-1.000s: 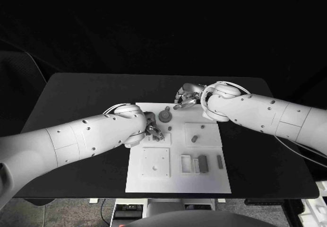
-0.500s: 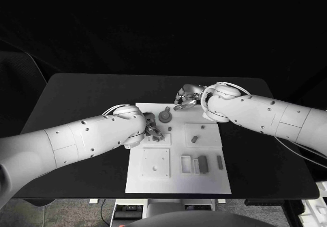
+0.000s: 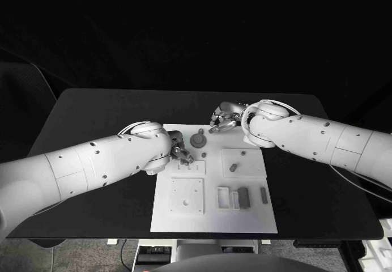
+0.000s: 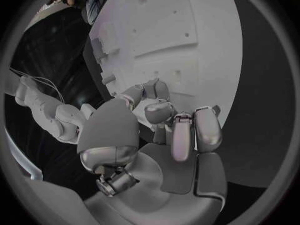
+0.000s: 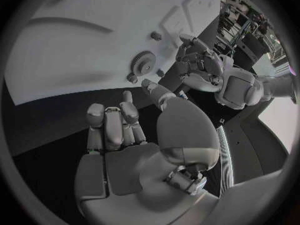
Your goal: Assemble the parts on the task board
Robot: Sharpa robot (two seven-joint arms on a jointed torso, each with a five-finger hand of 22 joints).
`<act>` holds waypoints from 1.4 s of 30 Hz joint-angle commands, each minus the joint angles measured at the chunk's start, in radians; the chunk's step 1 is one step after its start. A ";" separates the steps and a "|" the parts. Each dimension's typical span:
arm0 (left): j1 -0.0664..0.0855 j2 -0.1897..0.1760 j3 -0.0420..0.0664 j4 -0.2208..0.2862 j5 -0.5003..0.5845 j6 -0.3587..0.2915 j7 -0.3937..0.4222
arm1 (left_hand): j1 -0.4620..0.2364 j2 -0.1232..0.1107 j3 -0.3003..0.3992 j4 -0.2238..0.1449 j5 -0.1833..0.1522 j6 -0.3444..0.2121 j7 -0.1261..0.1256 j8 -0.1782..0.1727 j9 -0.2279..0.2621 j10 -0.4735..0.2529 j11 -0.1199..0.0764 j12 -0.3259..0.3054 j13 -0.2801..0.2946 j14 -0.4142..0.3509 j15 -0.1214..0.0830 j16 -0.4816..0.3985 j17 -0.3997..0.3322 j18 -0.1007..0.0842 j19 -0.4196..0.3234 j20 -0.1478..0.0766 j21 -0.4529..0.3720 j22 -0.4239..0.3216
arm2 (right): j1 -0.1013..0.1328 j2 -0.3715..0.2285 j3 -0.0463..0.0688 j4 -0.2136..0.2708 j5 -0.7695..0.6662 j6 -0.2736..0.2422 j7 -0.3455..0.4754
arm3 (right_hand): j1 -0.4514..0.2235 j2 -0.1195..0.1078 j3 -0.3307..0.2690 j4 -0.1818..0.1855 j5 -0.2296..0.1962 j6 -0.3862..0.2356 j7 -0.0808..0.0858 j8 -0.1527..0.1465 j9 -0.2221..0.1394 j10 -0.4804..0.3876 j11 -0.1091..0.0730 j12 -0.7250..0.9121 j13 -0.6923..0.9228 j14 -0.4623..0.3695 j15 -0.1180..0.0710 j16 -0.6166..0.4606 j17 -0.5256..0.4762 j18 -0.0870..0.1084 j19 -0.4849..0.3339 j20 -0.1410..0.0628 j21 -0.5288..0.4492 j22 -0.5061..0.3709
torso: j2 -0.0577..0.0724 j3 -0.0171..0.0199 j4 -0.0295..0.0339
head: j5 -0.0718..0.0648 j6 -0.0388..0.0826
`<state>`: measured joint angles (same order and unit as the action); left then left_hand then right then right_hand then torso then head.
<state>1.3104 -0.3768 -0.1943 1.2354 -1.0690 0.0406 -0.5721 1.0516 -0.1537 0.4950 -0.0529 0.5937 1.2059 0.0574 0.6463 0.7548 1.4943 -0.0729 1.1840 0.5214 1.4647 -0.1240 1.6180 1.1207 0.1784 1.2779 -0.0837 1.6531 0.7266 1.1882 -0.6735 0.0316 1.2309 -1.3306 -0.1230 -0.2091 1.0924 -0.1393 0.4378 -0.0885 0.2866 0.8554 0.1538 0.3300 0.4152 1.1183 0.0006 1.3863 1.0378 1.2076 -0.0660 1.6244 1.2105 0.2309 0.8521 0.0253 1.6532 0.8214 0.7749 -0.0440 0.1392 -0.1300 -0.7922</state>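
While the right hand curls empty, grey parts dot the white task board.

The flat white rectangular task board lies on the black surface, its far edge under the right hand. A grey toothed gear part stands on it between the left hand and the right hand. Small grey block parts lie beside the white trays nearer the robot than the hands.
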 commanded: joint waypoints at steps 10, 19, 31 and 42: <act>0.012 0.009 0.017 0.002 0.051 0.012 -0.006 | 0.072 0.074 0.080 -0.072 0.001 0.141 -0.032 0.003 0.001 0.085 -0.036 0.003 -0.001 0.128 -0.006 0.003 -0.001 0.083 0.007 -0.001 0.130 0.001 | -0.001 0.002 0.000 -0.001 -0.008 0.015 0.002 | -0.008 0.000 0.005 0.001 0.003 0.006 0.010 -0.001 -0.002 0.006 -0.004 0.005 -0.001 0.000 -0.007 0.004 0.000 0.009 -0.004 -0.001 0.005 -0.002 | 0.001 0.0001 -0.0004 | 0.002 0.002; 0.012 0.028 0.013 -0.018 0.087 0.021 -0.009 | 0.072 0.075 0.081 -0.072 0.000 0.141 -0.032 0.003 0.001 0.085 -0.035 0.003 -0.001 0.128 -0.006 0.003 -0.001 0.083 0.007 -0.001 0.130 0.001 | -0.001 0.003 0.000 -0.001 -0.008 0.016 0.000 | -0.008 0.000 0.005 0.001 0.003 0.006 0.010 -0.001 -0.002 0.006 -0.004 0.005 -0.002 -0.001 -0.007 0.003 0.000 0.009 -0.004 -0.001 0.006 -0.002 | 0.000 0.0010 -0.0003 | 0.001 -0.002; 0.011 0.042 -0.010 -0.032 0.067 0.031 -0.004 | 0.071 0.076 0.082 -0.072 -0.002 0.140 -0.031 0.003 0.000 0.084 -0.035 0.003 -0.001 0.128 -0.006 0.003 -0.001 0.083 0.007 0.000 0.129 0.001 | -0.001 0.003 0.000 0.000 -0.008 0.020 -0.002 | -0.008 0.000 0.005 0.001 0.003 0.006 0.010 -0.001 -0.002 0.006 -0.004 0.006 -0.002 -0.002 -0.007 0.003 -0.002 0.009 -0.004 -0.002 0.006 -0.002 | 0.001 0.0001 -0.0004 | -0.001 -0.007; 0.009 0.039 -0.031 -0.025 0.013 0.019 0.000 | 0.070 0.077 0.083 -0.071 -0.003 0.140 -0.031 0.003 0.000 0.084 -0.035 0.002 -0.002 0.128 -0.006 0.003 -0.001 0.083 0.007 0.000 0.129 0.001 | -0.001 0.001 0.000 0.002 -0.008 0.020 -0.002 | -0.008 0.000 0.006 0.001 0.003 0.006 0.010 -0.001 -0.002 0.006 -0.004 0.006 -0.002 -0.003 -0.007 0.003 -0.002 0.009 -0.004 -0.002 0.006 -0.002 | 0.001 0.0002 -0.0004 | 0.003 -0.011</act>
<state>1.3197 -0.3387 -0.2255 1.2053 -1.0220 0.0555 -0.5801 1.0515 -0.1536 0.4977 -0.0502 0.5877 1.2059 0.0574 0.6444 0.7535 1.4943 -0.0729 1.1840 0.5208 1.4661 -0.1223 1.6180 1.1208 0.1784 1.2777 -0.0835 1.6531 0.7261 1.1879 -0.6726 0.0317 1.2314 -1.3306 -0.1179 -0.2114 1.0924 -0.1393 0.4377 -0.0884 0.2866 0.8555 0.1537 0.3300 0.4153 1.1204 -0.0015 1.3863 1.0371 1.2061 -0.0675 1.6244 1.2098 0.2250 0.8520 0.0253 1.6531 0.8206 0.7758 -0.0439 0.1390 -0.1287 -0.8023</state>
